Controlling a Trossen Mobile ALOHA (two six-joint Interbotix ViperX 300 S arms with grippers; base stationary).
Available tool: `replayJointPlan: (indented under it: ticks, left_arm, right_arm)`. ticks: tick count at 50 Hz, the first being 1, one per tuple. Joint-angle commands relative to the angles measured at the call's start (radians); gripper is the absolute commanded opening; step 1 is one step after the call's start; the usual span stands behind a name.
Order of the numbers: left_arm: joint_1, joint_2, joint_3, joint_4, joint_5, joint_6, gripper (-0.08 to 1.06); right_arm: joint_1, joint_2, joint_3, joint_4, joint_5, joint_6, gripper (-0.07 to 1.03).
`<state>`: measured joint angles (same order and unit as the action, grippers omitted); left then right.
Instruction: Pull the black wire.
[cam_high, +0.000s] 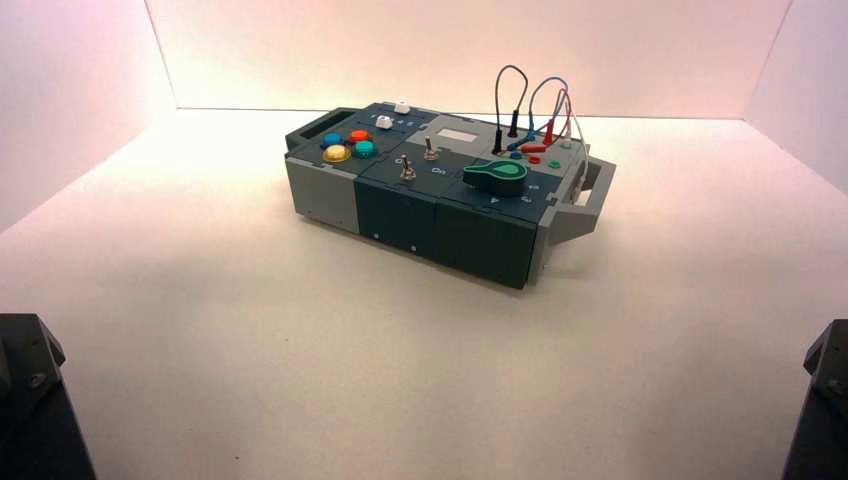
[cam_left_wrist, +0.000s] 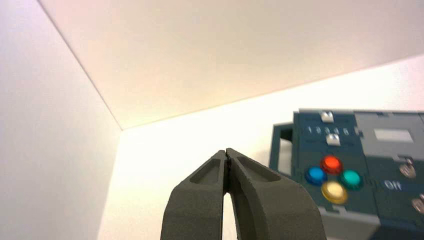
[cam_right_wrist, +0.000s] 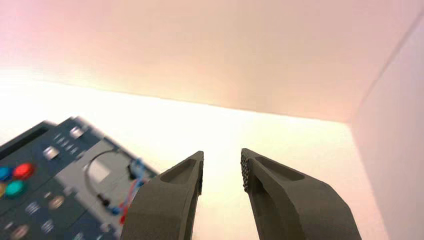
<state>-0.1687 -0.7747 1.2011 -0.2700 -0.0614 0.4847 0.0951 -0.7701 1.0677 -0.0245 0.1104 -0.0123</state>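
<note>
The black wire (cam_high: 497, 135) stands in a tall arch at the back right of the box (cam_high: 400, 215), with both its black plugs in the box's top. It also shows in the right wrist view (cam_right_wrist: 89, 167), far off to one side of my right gripper (cam_right_wrist: 221, 167), which is open and empty. My left gripper (cam_left_wrist: 227, 152) is shut and empty, with the box's coloured buttons (cam_left_wrist: 331, 164) off to one side. Both arms sit low at the near corners of the high view, far from the box.
A blue wire (cam_high: 545, 85) and a red wire (cam_high: 560, 105) arch just right of the black one. A green knob (cam_high: 497, 175), two toggle switches (cam_high: 408, 168) and a button cluster (cam_high: 348, 145) sit on the box. White walls enclose the table.
</note>
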Motion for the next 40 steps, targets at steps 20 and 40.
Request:
replayJointPlan:
  ticks: [20, 40]
  left_arm:
    - [-0.020, 0.057, -0.147, 0.017, 0.322, 0.066, -0.03]
    - [-0.115, 0.077, -0.173, 0.017, 0.454, 0.143, -0.03]
  right_arm:
    - [0.098, 0.091, -0.202, 0.008, 0.325, -0.015, 0.50]
    - [0.227, 0.342, -0.463, 0.011, 0.623, -0.084, 0.50]
